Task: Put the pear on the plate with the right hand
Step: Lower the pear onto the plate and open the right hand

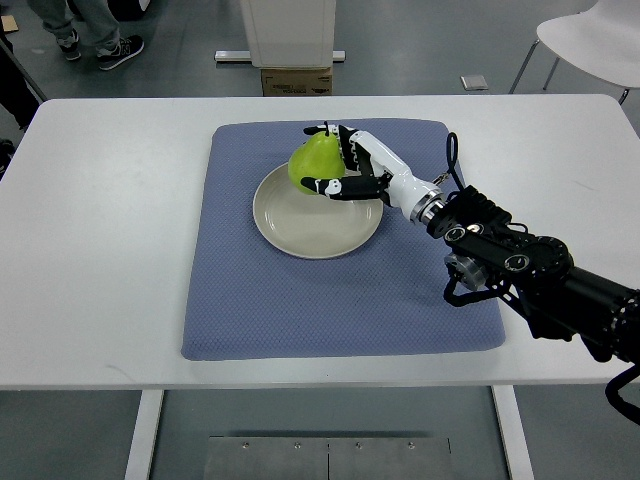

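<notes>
Top view shows a big white table [100, 250] with a blue mat [300, 310] on it. On the mat sits a round plate [310, 230]. The right hand [350, 170] has its fingers wrapped around the green pear [315, 160], which is at the plate's far edge. To do this well, the hand should probably bring the pear toward the plate's middle, go down slowly, then open its fingers gently so the pear does not roll.

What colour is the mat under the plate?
Blue-grey mat, finely textured, seen in the top view.
</notes>
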### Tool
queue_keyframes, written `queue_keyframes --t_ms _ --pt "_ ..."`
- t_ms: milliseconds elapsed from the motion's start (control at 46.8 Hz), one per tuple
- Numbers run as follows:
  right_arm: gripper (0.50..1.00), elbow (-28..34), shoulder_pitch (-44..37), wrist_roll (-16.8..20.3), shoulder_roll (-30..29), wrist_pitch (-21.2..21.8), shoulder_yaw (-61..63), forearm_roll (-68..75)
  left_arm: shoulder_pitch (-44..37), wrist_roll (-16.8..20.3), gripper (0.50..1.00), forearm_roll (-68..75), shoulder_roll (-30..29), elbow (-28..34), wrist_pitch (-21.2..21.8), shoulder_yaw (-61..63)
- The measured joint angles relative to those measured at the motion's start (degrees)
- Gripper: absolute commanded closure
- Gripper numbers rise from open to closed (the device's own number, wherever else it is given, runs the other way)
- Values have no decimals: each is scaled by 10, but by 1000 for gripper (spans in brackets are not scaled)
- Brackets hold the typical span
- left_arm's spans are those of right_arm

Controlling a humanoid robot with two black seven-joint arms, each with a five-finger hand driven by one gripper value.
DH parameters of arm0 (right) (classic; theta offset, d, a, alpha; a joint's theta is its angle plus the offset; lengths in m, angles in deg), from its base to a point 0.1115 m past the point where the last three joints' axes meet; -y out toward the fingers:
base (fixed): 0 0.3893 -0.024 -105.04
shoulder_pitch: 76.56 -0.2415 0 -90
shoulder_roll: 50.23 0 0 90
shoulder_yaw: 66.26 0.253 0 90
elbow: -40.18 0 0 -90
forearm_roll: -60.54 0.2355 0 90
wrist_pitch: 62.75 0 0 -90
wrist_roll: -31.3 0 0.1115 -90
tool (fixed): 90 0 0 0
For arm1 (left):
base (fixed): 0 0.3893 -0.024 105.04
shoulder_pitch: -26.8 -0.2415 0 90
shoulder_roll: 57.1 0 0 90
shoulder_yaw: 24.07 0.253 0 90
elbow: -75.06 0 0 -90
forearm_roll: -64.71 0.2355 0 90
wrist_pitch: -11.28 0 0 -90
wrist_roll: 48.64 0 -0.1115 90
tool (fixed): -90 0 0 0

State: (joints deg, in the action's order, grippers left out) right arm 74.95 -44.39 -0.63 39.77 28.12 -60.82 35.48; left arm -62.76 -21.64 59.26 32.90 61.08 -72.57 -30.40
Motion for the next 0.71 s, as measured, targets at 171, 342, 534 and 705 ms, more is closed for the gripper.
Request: queue_keyframes --t_ms 171,342,534,705 --pt "1000 3 2 0 0 -1 -20 0 0 0 500 0 0 0 0 0" --pt "1000 1 11 0 0 -2 -34 -3 0 0 500 0 0 0 0 0" --pt "1000 -2 21 1 0 -10 -40 -3 0 0 500 0 0 0 0 0" --pt "1000 -10 26 2 0 -11 -40 -4 0 0 500 0 0 0 0 0"
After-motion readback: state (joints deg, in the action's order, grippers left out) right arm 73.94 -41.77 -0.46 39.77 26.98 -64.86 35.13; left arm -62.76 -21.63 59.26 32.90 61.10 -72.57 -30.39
